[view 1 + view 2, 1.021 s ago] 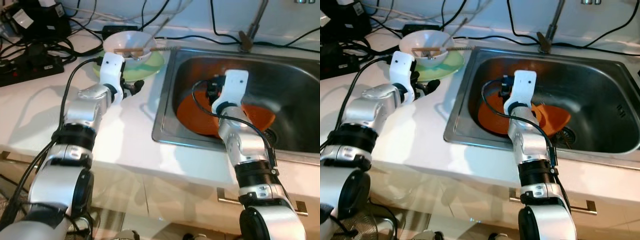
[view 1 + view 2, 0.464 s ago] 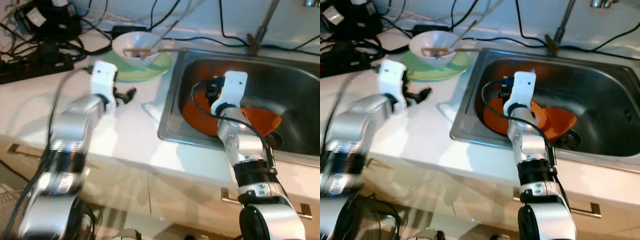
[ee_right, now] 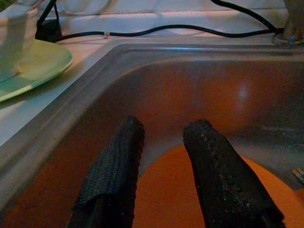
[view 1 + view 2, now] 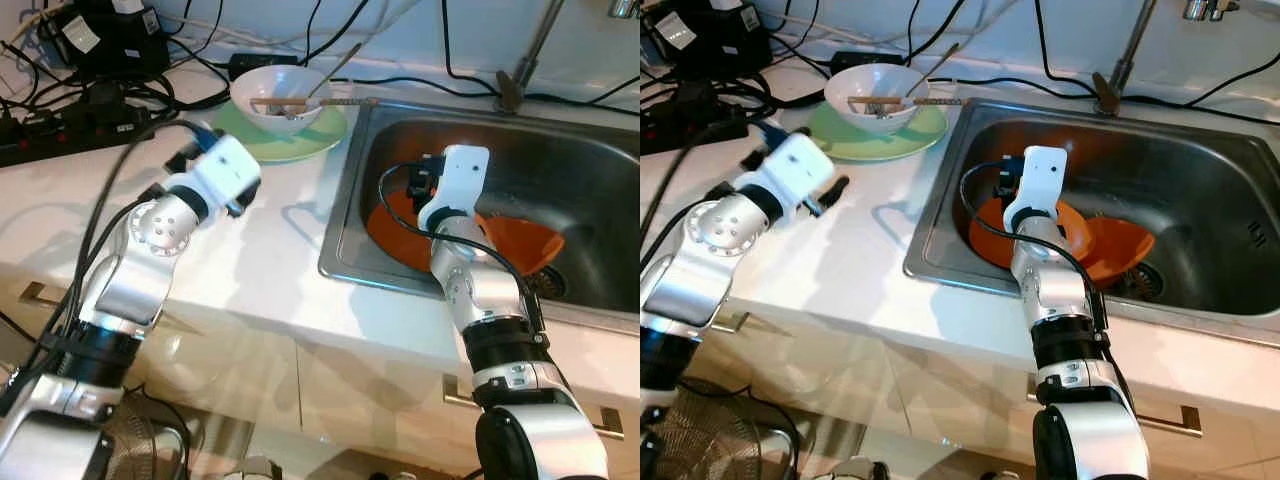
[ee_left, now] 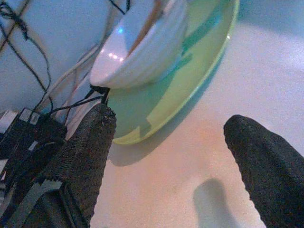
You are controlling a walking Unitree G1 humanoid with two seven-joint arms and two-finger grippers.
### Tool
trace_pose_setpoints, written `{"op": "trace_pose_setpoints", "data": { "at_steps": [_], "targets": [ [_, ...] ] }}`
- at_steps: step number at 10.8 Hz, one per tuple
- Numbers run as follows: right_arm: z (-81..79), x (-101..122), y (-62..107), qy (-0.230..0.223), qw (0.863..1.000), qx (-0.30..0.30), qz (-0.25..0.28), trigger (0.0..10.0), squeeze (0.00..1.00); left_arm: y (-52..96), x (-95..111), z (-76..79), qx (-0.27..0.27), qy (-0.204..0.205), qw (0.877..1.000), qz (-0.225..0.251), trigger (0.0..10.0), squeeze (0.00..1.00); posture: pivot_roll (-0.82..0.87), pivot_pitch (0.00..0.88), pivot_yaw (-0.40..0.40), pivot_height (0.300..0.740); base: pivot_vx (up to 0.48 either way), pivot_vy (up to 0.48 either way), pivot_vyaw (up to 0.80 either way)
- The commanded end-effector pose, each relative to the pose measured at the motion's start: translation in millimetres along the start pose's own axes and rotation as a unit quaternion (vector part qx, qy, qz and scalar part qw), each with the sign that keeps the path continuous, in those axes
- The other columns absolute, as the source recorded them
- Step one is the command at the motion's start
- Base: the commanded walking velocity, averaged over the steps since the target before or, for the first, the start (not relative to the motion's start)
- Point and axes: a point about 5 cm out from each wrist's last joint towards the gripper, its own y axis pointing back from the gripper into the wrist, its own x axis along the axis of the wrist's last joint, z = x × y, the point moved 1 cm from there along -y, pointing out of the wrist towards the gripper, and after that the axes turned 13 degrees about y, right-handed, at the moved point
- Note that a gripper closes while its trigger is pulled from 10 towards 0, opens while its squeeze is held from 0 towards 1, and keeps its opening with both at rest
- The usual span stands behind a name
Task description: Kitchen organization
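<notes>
Presently, left gripper (image 5: 171, 156), centre-left: fingers spread wide, empty, over white bench (image 4: 250, 260). White ceramic bowl (image 4: 278, 92) on pale green plate (image 4: 300, 135), upper centre. Right gripper (image 3: 164, 171), stainless sink (image 4: 600, 170), right: fingers slightly parted, empty, above orange plate (image 4: 395, 225).

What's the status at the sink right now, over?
Left tool open, empty, over the counter short of the green plate. Right tool open in the sink above the orange dishes. White bowl with utensils on the plate. Nothing blocking.
</notes>
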Motion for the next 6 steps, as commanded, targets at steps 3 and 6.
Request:
{"op": "trace_pose_setpoints", "data": {
  "at_steps": [3,6],
  "targets": [
    [5.2,5.4,-1.8,-0.005,1.000,-0.008,0.012,10.0,0.00,-7.7,2.7,0.1,-0.002,0.023,1.000,0.013,10.0,1.00,0.23,0.072,-0.012,0.725,0.000,0.000,0.00],
    [8.1,6.1,-1.6,-0.003,1.000,-0.012,0.013,10.0,0.00,-10.9,1.2,1.5,-0.008,0.020,1.000,0.011,10.0,0.36,0.22,0.082,-0.015,0.725,0.000,0.000,0.00]
  ]
}}
